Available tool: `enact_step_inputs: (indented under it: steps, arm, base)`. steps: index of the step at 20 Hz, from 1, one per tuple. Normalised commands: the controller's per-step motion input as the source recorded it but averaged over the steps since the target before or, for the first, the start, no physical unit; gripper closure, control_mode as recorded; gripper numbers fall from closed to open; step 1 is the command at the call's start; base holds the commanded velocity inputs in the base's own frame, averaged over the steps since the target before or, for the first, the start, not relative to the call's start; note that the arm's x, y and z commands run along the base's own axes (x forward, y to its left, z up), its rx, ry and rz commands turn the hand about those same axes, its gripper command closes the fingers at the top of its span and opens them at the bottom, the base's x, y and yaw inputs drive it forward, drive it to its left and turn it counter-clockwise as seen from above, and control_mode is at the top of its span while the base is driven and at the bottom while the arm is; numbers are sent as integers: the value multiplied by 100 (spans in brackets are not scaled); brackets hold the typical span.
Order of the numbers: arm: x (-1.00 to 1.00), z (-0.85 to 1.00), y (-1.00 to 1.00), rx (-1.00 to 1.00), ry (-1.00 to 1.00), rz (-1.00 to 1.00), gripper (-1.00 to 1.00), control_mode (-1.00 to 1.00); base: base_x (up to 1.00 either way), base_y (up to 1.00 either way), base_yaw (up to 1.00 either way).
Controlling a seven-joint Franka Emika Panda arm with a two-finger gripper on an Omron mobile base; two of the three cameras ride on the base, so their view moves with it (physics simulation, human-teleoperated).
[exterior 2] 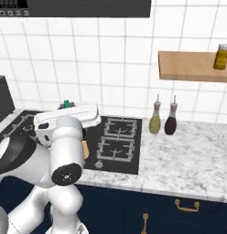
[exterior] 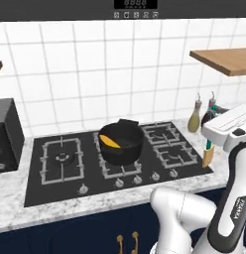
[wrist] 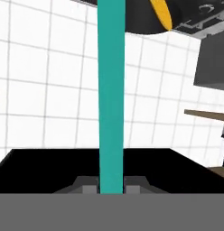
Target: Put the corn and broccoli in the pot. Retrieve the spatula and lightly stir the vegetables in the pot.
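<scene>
1. The tool (wrist: 110,188) is pinched shut on one slim teal-handled spatula (wrist: 111,94), whose handle runs straight up the hand view.
2. Its small yellowish-orange blade hangs at the hob's right edge.
3. One squat black pot (exterior: 122,143) sits mid-hob, holding one yellow-orange corn cob (exterior: 109,141).
4. Two bottles (exterior 2: 154,120) stand on the marble surface (exterior 2: 188,151); one jar (exterior 2: 221,56) sits on the wooden shelf.

Two bottles (exterior: 202,114) stand just behind the claw (exterior: 209,141); toward the pot (exterior: 121,142), bare burner grates (exterior: 167,145) lie between.
</scene>
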Motion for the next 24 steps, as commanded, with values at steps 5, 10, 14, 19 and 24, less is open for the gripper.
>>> enact_step_inputs:
  steps: [5, 10, 14, 19, 24]
  arm:
    - [0, 0, 0, 0, 0, 0, 100, 100]
    - [0, 0, 0, 0, 0, 0, 100, 100]
    - [0, 0, 0, 0, 0, 0, 100, 100]
    - [0, 0, 0, 0, 0, 0, 100, 100]
    - [0, 0, 0, 0, 0, 0, 100, 100]
  base:
    - [-76, 100, -1]
    - [-27, 82, 0]
    - [78, 12, 0]
    - [100, 0, 0]
    - [100, -83, 13]
